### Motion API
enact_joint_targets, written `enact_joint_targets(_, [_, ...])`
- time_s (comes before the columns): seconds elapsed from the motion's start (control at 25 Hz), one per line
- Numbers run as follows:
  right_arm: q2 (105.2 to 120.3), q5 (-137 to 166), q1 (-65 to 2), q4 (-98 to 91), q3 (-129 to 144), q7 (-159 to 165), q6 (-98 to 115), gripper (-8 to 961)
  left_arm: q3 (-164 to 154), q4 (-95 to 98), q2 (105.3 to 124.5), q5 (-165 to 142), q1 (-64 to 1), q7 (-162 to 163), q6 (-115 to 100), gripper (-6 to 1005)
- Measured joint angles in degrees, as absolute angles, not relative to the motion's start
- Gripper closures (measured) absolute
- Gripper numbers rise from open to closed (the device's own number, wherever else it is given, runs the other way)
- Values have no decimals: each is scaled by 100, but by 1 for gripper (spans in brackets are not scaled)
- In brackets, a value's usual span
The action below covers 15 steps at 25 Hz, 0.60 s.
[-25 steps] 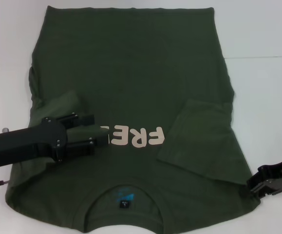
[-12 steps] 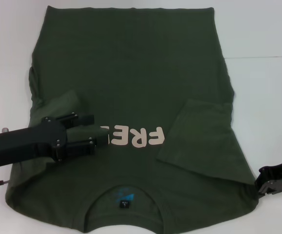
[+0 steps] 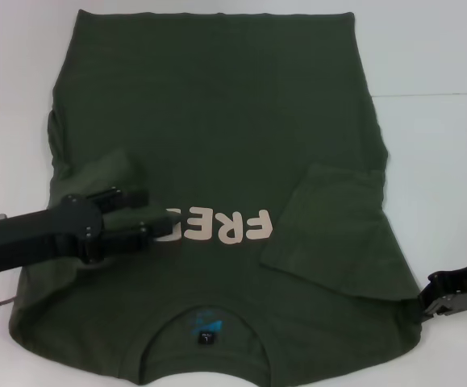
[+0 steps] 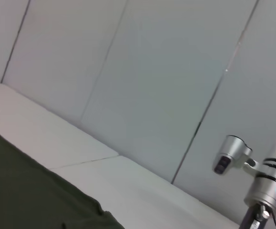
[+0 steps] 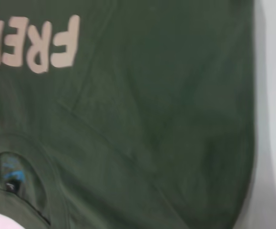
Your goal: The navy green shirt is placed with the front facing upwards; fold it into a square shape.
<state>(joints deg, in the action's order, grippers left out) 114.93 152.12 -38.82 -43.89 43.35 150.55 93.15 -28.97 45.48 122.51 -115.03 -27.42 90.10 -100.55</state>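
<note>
While you watch, shirt: the navy green shirt (image 3: pixel 217 145) lies flat on the table (image 3: pixel 435 145), both sleeves folded inward.
Left gripper (image 3: pixel 165 216): fingers wide open over the left sleeve, seemingly touching cloth.
Right gripper (image 3: pixel 423 307): at the shirt's right edge; finger spread, you cannot tell.

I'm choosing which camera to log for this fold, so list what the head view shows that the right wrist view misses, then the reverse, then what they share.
Only the head view shows the whole navy green shirt on the white table, both sleeves folded inward, the left tool over the left sleeve by the lettering, and the right tool at the shirt's right edge near the shoulder. The right wrist view adds nothing new, only closer fabric creases. Both show the cream lettering, the collar with its blue label, and the table.
</note>
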Motion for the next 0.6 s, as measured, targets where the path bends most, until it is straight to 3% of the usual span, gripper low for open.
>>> enact_joint_targets(0.6, [11483,14899,-3839,-4395,4291,14795,9443,916,-2865,4528,12223,-11416,-2763,9223,-9907,170])
